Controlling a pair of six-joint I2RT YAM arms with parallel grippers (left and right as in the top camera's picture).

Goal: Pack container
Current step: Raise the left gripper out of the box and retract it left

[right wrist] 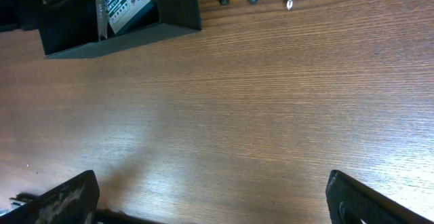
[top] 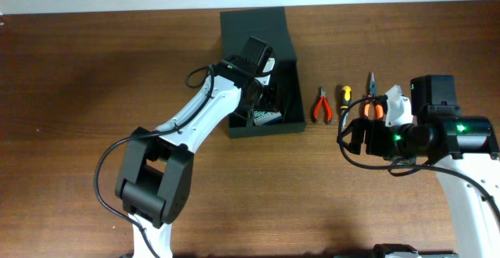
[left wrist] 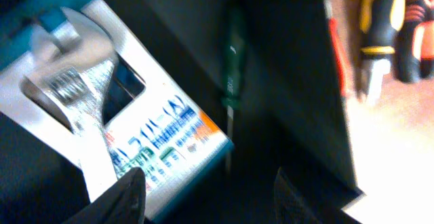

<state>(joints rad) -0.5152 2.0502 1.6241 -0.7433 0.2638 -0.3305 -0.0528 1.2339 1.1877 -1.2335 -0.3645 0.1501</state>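
Left gripper (left wrist: 210, 198) inside the container (top: 266, 127).
I read its jaws as part open and empty, though the view is blurry; a wrench (left wrist: 81, 108) lies inside. The right gripper (right wrist: 210, 200) is spread wide, right of the container.

left gripper (left wrist: 210, 200) jaws apart, nothing between them; silver wrench (left wrist: 81, 108) lies on blue-white card pack (left wrist: 163, 136) inside container (left wrist: 291, 81), green screwdriver (left wrist: 232, 68) beside the pack; yellow-handled tool (left wrist: 376, 20) outside on table (left wrist: 400, 156)
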